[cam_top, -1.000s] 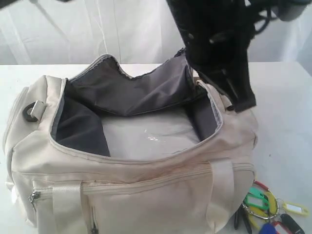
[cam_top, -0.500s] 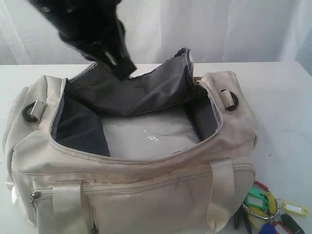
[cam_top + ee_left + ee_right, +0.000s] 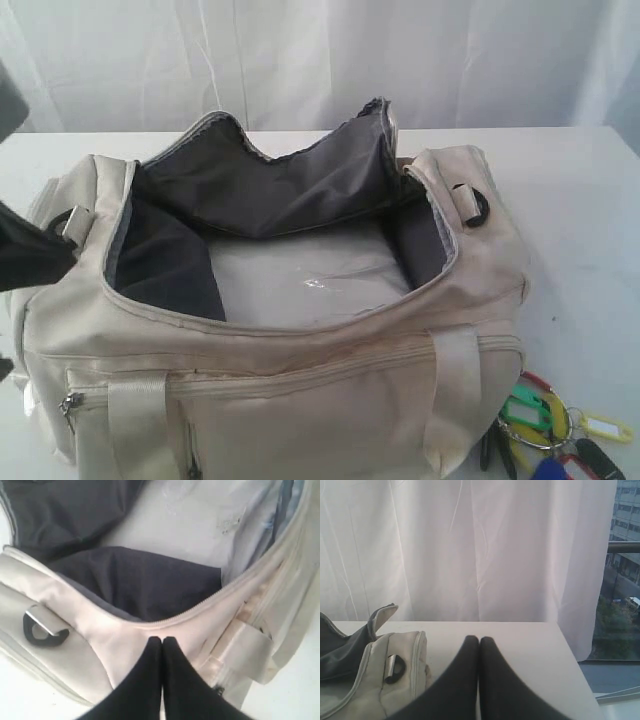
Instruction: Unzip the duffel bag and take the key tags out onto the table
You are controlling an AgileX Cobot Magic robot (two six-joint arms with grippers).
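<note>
The cream duffel bag (image 3: 300, 380) stands on the white table (image 3: 580, 220), unzipped wide, its dark grey lining (image 3: 270, 190) and pale floor showing. Nothing lies inside it. The key tags (image 3: 545, 425) lie on the table by the bag's front right corner. My left gripper (image 3: 161, 641) is shut and empty, hovering over the bag's left end near the zipper edge (image 3: 200, 607); only a dark part of that arm (image 3: 25, 250) shows at the exterior view's left edge. My right gripper (image 3: 479, 640) is shut and empty above the table beside the bag's end (image 3: 395, 665).
A black D-ring (image 3: 470, 205) sits on the bag's right end and another (image 3: 65, 225) on its left end. White curtains (image 3: 320, 60) hang behind the table. A window (image 3: 620, 555) lies past the table's far corner in the right wrist view.
The dark arm that hung over the bag's right end a second ago swept left across the opening and now sits at the left edge. Bag and key tags have not moved.
</note>
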